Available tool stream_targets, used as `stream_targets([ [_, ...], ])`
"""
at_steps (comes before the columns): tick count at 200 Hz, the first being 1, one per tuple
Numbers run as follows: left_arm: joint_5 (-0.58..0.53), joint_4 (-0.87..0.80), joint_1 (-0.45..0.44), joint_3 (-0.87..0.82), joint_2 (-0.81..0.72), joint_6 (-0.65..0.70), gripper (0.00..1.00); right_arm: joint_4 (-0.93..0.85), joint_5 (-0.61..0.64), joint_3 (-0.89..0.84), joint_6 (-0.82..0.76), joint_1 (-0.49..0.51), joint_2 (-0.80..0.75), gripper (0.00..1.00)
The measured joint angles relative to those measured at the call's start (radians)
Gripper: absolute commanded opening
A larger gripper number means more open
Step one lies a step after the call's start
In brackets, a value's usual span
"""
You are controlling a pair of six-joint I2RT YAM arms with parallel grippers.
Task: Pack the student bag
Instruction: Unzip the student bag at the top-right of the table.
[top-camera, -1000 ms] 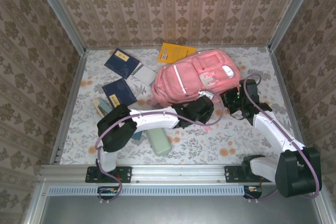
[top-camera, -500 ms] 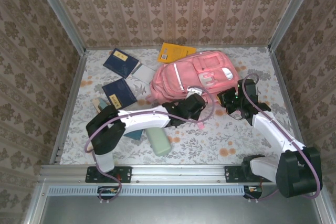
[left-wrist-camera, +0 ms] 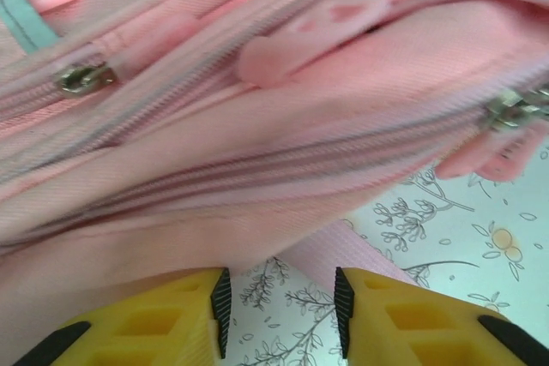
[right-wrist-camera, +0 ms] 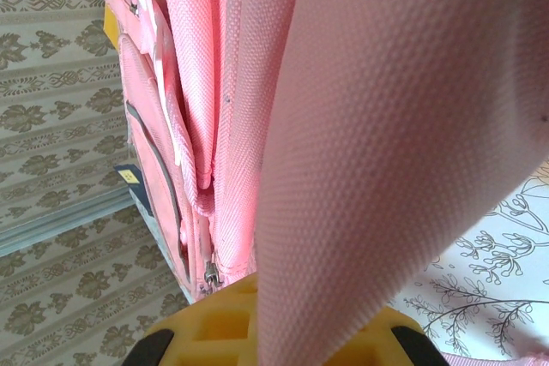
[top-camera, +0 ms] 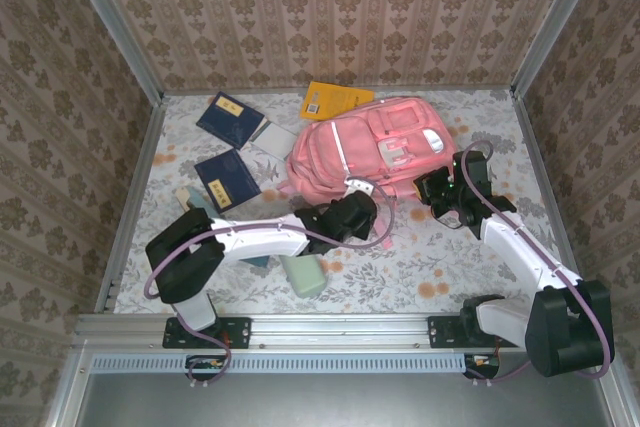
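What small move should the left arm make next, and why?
Probably ease the left gripper toward the zipper pull and close on it: its jaws stand open over tablecloth beside the student bag, zipper shut, while the right gripper pinches a fold of its fabric.

Yellow labels (top-camera: pixel 226 104) on the blue books (top-camera: pixel 233 123) are illegible.
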Motion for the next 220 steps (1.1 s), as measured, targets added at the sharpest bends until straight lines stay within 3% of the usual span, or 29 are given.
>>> stream_targets([
  [49,-0.1,0.018,-0.094,0.042,0.046,0.069,0.32,-0.007,0.0,0.005,0.002,0.005,0.0,0.0],
  [147,-0.151,0.043,-0.079,0.186,0.192,0.117,0.31,-0.026,0.001,0.01,0.001,0.005,-0.006,0.0],
  [168,-0.16,0.029,-0.064,0.225,0.216,0.113,0.21,-0.025,0.01,0.01,0.001,0.005,-0.012,0.0],
  [187,-0.17,0.011,-0.059,0.254,0.237,0.102,0.0,-0.025,0.016,0.01,0.001,0.005,-0.015,0.0],
  [220,-0.175,-0.002,-0.058,0.259,0.241,0.096,0.0,-0.026,0.016,0.01,0.001,0.005,-0.017,0.0],
])
